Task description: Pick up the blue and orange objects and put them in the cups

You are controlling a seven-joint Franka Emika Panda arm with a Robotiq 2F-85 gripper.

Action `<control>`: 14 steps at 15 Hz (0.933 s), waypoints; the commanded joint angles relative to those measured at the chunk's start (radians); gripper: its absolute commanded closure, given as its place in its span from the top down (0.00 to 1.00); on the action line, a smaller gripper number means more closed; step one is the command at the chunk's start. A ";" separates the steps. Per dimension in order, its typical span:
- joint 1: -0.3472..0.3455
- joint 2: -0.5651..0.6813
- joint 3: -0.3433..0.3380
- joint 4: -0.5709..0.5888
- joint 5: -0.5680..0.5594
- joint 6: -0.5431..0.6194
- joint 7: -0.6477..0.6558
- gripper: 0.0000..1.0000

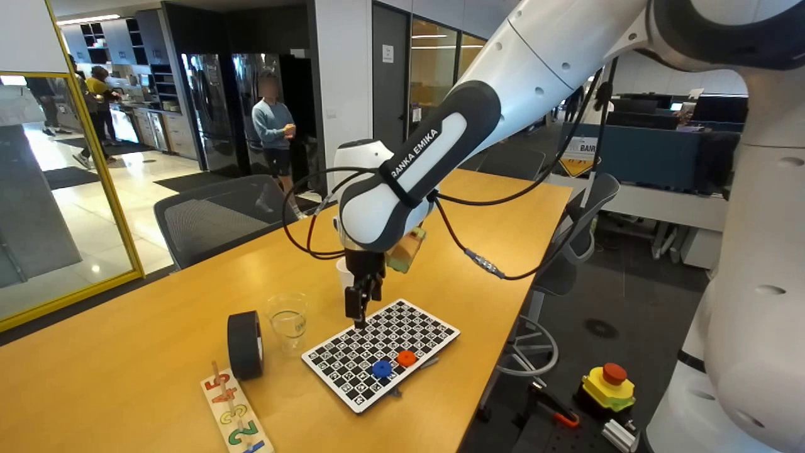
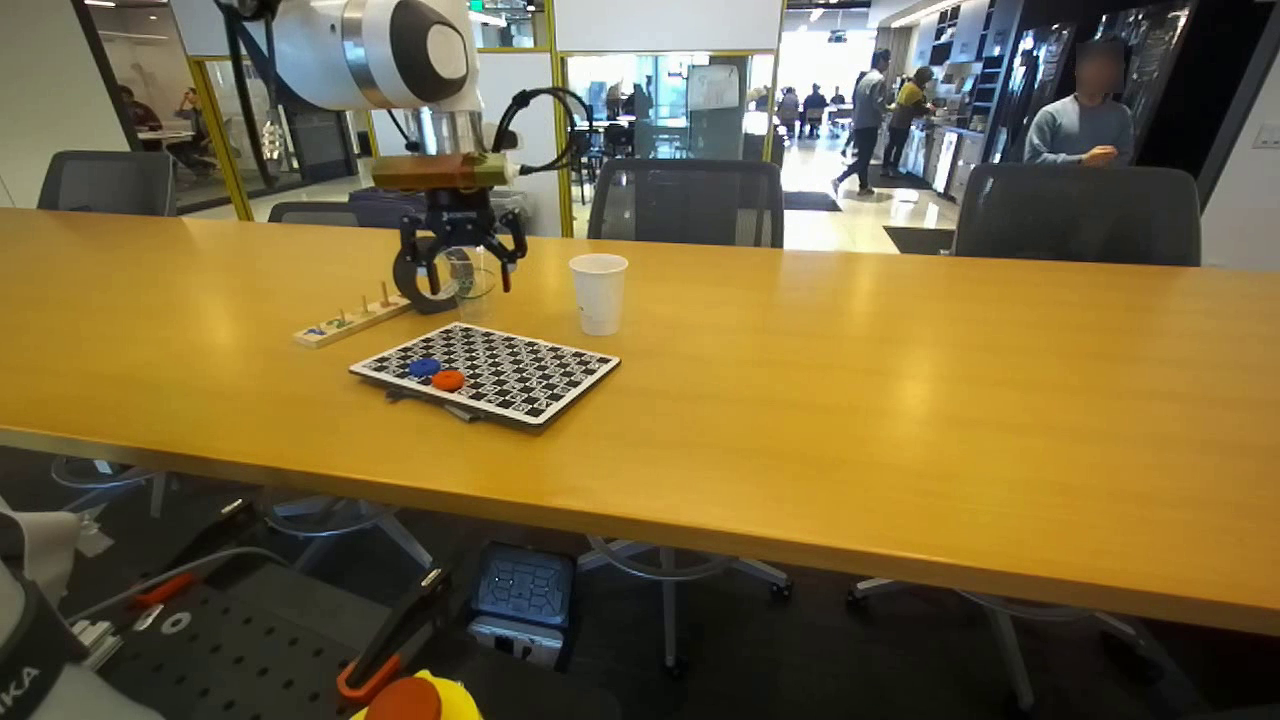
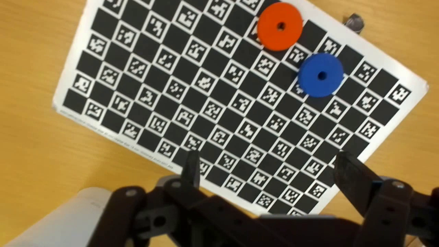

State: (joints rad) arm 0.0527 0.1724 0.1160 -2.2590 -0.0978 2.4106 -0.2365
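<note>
Blue disc [image 3: 310,70] and orange disc [image 3: 271,32], the 2 pieces in question, share the broad, wood-coloured tabletop [image 2: 900,400], seen in both exterior views. Over it reaches the white and black arm [image 1: 534,63], its end pointing down. Beneath that end lies the checkered board [image 3: 192,68], flat on the tabletop, black and white with codes printed in its light squares. Above the board, and apart from it, hangs the claw [image 3: 268,164], its 2 fingers spread wide.

The number strip [image 1: 234,410], pale wood with upright pegs and painted numerals, lies beyond the board's short side. Near its end the black roll [image 1: 242,345] stands on its curved side. In an exterior view, the clear cup [image 1: 288,324] stands upright between the roll and the board. The white paper cup [image 2: 598,300] is upright too, near the board's long edge; in the wrist view it shows at the lower left.

Smaller than all these, the discs lie flat on the board, by the long edge farther from the white paper cup. They sit just beside each other with a narrow gap, and each has a hole at its centre. In the wrist view both are higher up than the fingertips and apart from them, the blue disc nearer to the claw.
</note>
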 commanded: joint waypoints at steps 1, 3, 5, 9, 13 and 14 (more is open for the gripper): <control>0.013 -0.029 0.017 -0.079 0.061 0.042 -0.009 1.00; 0.017 -0.024 0.023 -0.107 0.078 0.068 -0.010 1.00; 0.020 -0.021 0.025 -0.129 0.084 0.094 -0.007 1.00; 0.012 0.001 0.031 -0.160 0.112 0.145 -0.040 1.00; 0.011 0.026 0.040 -0.177 0.134 0.184 -0.060 1.00; 0.012 0.032 0.042 -0.180 0.132 0.193 -0.058 1.00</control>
State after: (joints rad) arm 0.0677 0.1997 0.1442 -2.4212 0.0003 2.5584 -0.2638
